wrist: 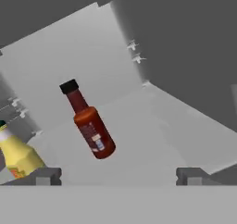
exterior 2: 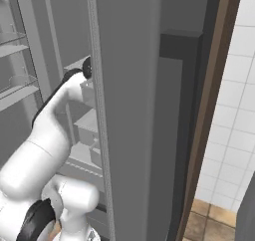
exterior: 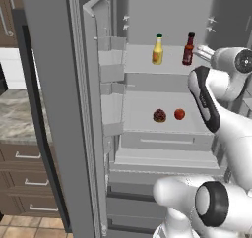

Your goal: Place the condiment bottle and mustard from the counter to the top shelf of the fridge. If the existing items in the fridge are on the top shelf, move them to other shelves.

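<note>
mustard [wrist: 16, 154] cut off at hand view's edge — condiment bottle [wrist: 89, 124] whole.

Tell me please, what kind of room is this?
It looks like a home kitchen. An open fridge holds a mustard bottle and a condiment bottle on its top shelf. Beside it is a stone counter over brown drawers.
</note>
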